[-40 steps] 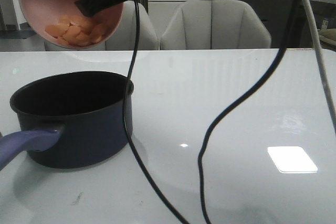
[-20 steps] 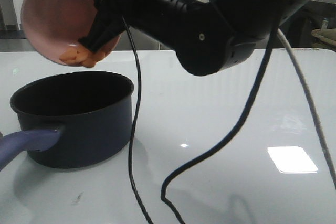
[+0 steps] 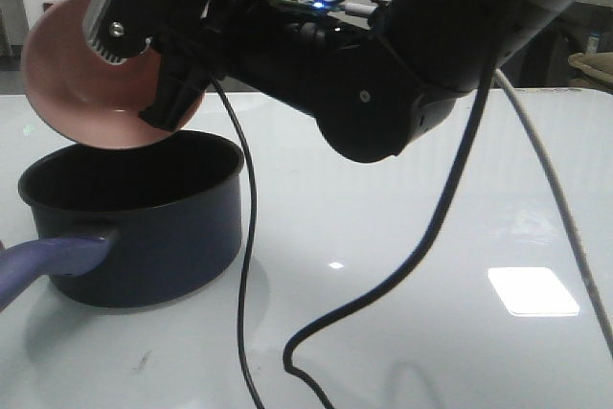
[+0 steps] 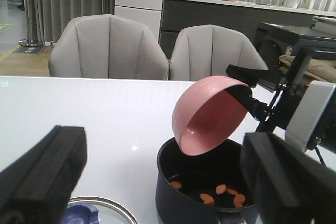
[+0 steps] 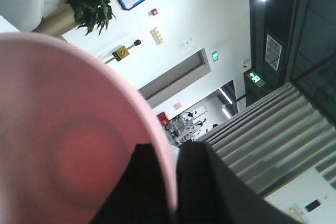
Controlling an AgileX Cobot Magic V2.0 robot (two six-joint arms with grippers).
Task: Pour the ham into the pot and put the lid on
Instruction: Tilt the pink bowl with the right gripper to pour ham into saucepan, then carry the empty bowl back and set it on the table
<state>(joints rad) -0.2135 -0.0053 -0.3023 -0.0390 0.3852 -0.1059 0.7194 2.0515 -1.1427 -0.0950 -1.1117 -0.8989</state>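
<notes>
My right gripper is shut on the rim of the pink bowl and holds it tipped over, mouth down, just above the pot. The right wrist view shows the fingers pinching the rim at my right gripper, and the bowl is empty. In the left wrist view the ham lies as several orange pieces on the black bottom of the pot, under the bowl. The lid lies on the table beside the pot, below my open, empty left gripper.
The pot's purple-blue handle points toward the near left edge. Black cables hang down in front of the pot and across the table. Two grey chairs stand behind the far edge of the white table.
The right gripper has tipped the pink bowl further over and lowered it toward the pot. The ham that sat at the bowl's lip has left the bowl.
</notes>
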